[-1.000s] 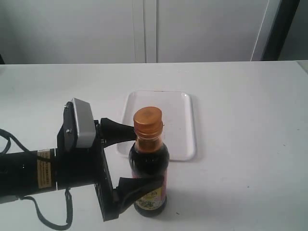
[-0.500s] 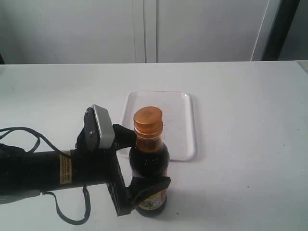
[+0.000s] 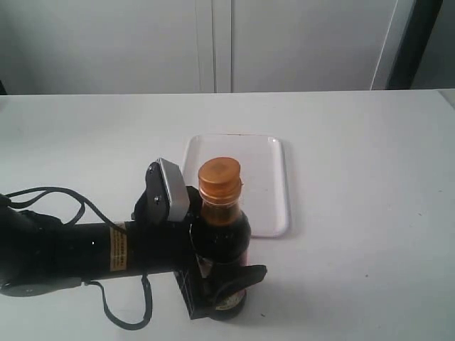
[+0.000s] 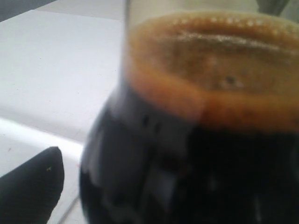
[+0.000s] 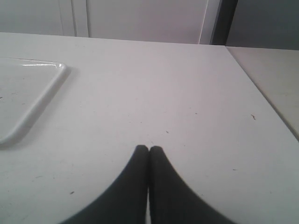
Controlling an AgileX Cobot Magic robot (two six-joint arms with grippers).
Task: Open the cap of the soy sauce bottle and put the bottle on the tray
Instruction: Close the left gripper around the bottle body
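On the bench (image 3: 370, 177), near the tray (image 3: 274, 181) on its camera-facing side in the exterior view, the soy sauce bottle (image 3: 226, 226) stands upright with its cap (image 3: 218, 177) up. Your left hand (image 3: 227, 250) is spread wide and straddles the dark body, one finger (image 3: 245, 275) low across its front (the other is hidden behind the glass). Close slowly and squarely below the shoulder, so the bottle neither tips nor twists. Your right hand (image 5: 148, 153) is pinched together over bare bench beside the tray; get a firm hold before it goes for the cap.
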